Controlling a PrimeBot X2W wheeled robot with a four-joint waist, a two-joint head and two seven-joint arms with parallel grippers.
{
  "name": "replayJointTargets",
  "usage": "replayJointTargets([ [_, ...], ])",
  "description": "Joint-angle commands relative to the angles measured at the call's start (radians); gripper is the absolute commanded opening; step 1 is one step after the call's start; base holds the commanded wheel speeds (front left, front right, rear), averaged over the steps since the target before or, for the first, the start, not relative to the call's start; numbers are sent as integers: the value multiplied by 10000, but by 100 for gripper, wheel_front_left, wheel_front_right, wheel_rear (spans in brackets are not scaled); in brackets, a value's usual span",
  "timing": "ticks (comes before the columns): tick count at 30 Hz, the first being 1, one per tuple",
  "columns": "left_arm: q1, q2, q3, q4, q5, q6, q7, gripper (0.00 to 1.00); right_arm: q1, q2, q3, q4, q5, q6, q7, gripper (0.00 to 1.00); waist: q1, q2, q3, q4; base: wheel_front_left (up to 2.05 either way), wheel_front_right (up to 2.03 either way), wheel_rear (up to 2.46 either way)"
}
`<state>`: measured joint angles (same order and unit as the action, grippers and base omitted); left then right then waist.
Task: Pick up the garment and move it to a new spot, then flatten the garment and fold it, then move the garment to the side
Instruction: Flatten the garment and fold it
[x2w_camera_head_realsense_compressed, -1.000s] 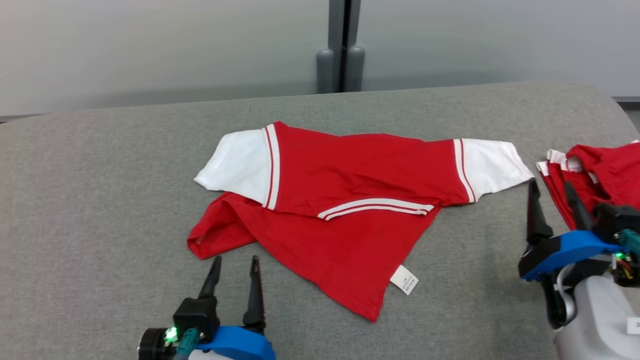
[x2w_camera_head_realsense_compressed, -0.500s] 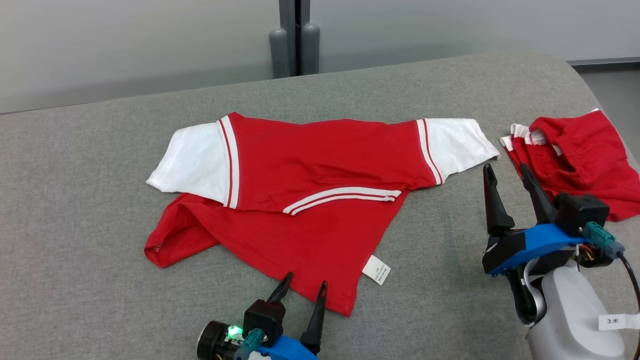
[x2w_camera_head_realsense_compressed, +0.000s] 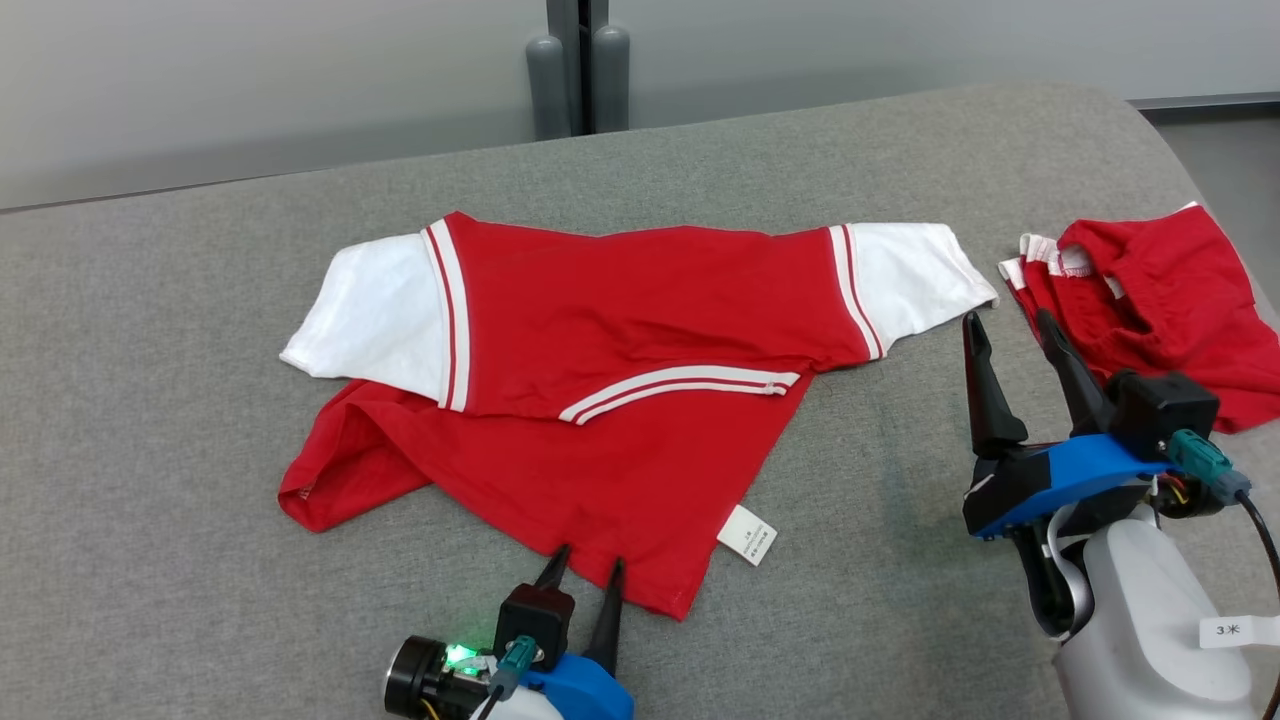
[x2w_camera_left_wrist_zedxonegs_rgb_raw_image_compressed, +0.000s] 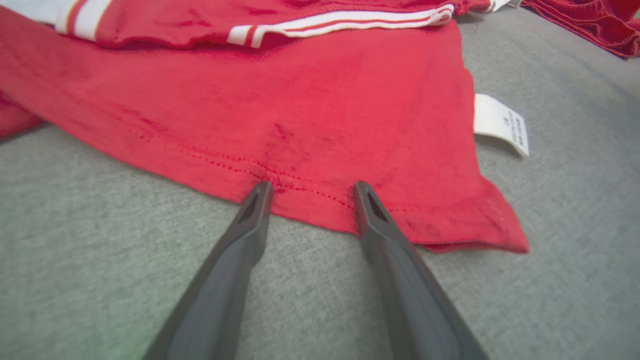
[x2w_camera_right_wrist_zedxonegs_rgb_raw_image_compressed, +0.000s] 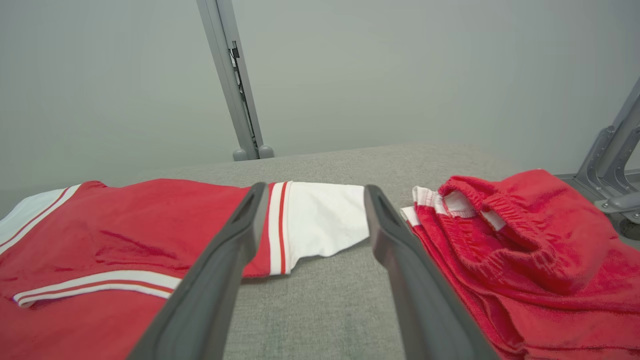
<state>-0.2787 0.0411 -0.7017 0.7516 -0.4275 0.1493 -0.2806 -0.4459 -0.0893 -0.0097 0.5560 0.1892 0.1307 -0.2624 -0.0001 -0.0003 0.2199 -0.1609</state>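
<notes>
Left claw (x2w_camera_head_realsense_compressed: 588, 556) now reaches near hem (x2w_camera_left_wrist_zedxonegs_rgb_raw_image_compressed: 310, 205) of shirt (x2w_camera_head_realsense_compressed: 640, 310), tips on cloth, gap narrowing, nothing pinched yet. Right claw (x2w_camera_head_realsense_compressed: 1005, 317) wide beside sleeve (x2w_camera_head_realsense_compressed: 900, 270). Flattening pull looks imminent.

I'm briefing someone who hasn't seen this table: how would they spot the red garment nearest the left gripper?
Start at the grey padded surface and look to its middle. The red shirt lies spread there, its near hem at the left gripper. Unlike the bunched red garment to its right, it has short white sleeves and a white label at the hem.
</notes>
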Motion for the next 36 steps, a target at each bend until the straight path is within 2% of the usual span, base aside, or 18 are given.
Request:
replayJointTargets([
  [1, 103, 173, -280, 822, -224, 19, 319, 0, -95, -60, 46, -61, 52, 1, -29, 100, 1, 3, 22, 7, 0, 0, 0],
  [4, 19, 209, -645, 1511, -738, 1, 367, 0, -127, -90, 48, -78, 71, 1, -29, 100, 1, 3, 2, 43, 0, 0, 0],
  [7, -166, 244, -602, 1511, -1151, 190, 364, 0, -53, -70, -48, -86, 87, 1, -29, 100, 1, 3, -133, 168, 0, 0, 0],
  [10, -270, 294, 22, 977, -1047, 486, 234, 0, 168, -5, -162, -35, 92, 1, -29, 100, 1, 3, -375, 389, 0, 0, 0],
  [13, -50, 357, 736, 326, -679, 551, 175, 0, 408, 77, -269, 14, 119, 1, -29, 100, 1, 3, -675, 662, 0, 0, 0],
  [20, 823, 1050, 2160, -352, -124, 380, 171, 0, 1093, 280, -268, 88, 124, 1, -29, 100, 1, 3, -1390, 1253, 0, 0, 0],
  [28, 1357, 1256, 3683, -1014, 287, 550, 163, 0, 1615, 359, -104, -46, 98, 1, -29, 100, 1, 3, -1818, 1259, 0, 0, 0],
  [29, 1384, 1222, 3880, -1092, 366, 559, 163, 3, 1686, 366, -102, -80, 100, 1, -29, 100, 1, 3, -1853, 1229, 0, 0, 0],
  [30, 1403, 1197, 4028, -1155, 446, 550, 163, 18, 1760, 373, -54, -97, 127, 1, -29, 100, 1, 3, -1900, 1186, 0, 0, 0],
  [31, 1420, 1139, 4154, -1187, 534, 504, 163, 40, 1814, 377, 16, -113, 171, 1, -29, 100, 1, 3, -1929, 1152, 0, 0, 0],
  [32, 1424, 1076, 4240, -1220, 632, 461, 163, 92, 1876, 378, 96, -146, 218, 1, -29, 100, 1, 3, -1955, 1117, 0, 0, 0],
  [33, 1431, 989, 4323, -1220, 678, 423, 163, 100, 1930, 376, 168, -159, 252, 1, -29, 100, 1, 3, -1968, 1090, 0, 0, 0],
  [36, 1473, 788, 4696, -1324, 847, 385, 163, 100, 2024, 379, 531, -213, 198, 1, -29, 100, 1, 3, -1987, 1056, 0, 0, 0],
])
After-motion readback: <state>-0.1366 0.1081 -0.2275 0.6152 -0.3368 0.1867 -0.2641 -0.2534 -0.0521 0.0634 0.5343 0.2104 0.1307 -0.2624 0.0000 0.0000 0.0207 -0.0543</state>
